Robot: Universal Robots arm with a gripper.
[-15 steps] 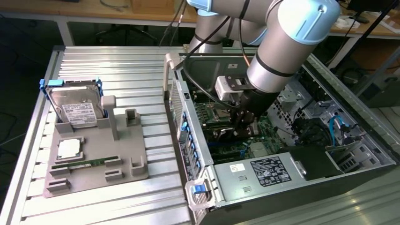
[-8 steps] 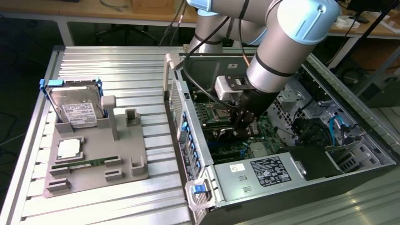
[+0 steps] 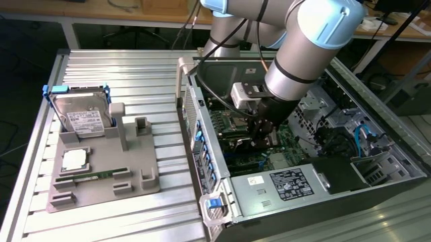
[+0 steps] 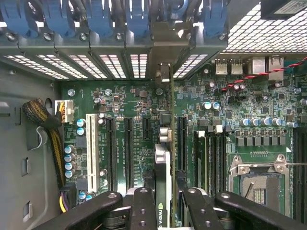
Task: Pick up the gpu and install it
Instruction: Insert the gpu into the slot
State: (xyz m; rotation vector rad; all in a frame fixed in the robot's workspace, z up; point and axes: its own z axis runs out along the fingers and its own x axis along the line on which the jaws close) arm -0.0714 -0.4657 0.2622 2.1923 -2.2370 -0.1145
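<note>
In the exterior view we see the arm reaching down into the open computer case (image 3: 377, 166), its gripper (image 3: 264, 137) low over the motherboard (image 3: 229, 126) in the middle of the chassis. From here the fingers are dark against the dark interior, and we can barely make out what is between them. The wrist view settles that: the two black fingers (image 4: 144, 211) are closed on the gpu (image 4: 164, 191), which stands on edge between them, its thin profile running up toward the rear slot openings. Its silver end bracket (image 4: 163, 72) sits at the back wall of the case, among the blue slot clips (image 4: 100, 19). The card lines up with the row of black expansion slots (image 4: 128, 153); it seems to be down at slot level, though we cannot tell whether it is fully seated.

The wrist view also shows the empty CPU socket (image 4: 261, 184) beside the slots and a white slot (image 4: 90, 153) further along. The exterior view adds what lies outside the case: a grey fixture tray (image 3: 101, 171) on the ribbed table (image 3: 135, 70), carrying a hard drive (image 3: 82, 117) standing in a blue frame, a CPU chip (image 3: 74, 160) and a RAM stick (image 3: 91, 176).
</note>
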